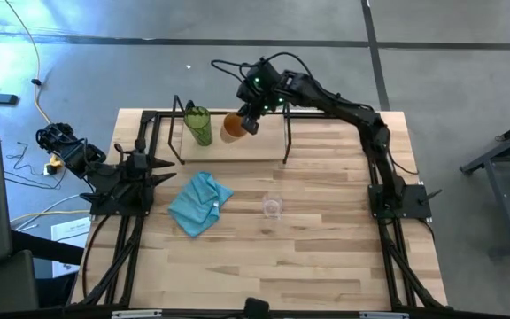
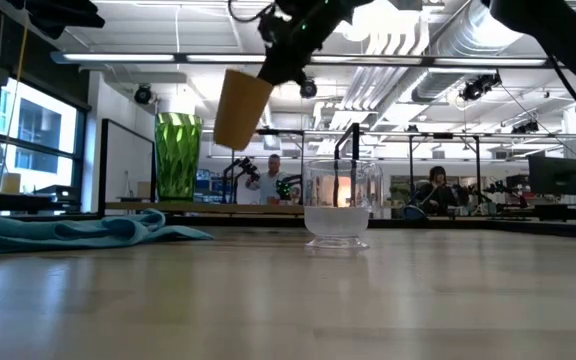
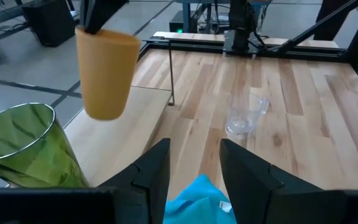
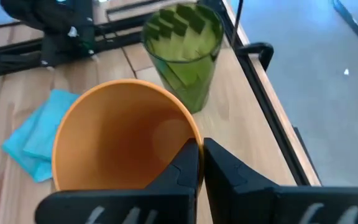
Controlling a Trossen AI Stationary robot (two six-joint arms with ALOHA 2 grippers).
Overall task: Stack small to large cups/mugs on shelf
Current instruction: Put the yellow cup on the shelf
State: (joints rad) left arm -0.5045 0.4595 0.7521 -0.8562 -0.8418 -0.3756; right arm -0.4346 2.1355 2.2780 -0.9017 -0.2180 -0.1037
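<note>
Right end effector (image 4: 201,163) pinches orange cup (image 4: 120,137), base hidden.

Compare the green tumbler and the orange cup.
The green tumbler stands on the shelf; the orange cup hangs in the air, its rim pinched by the right gripper. The tumbler is see-through and ribbed; the cup is solid and smooth. Both are open-topped and empty.
</note>
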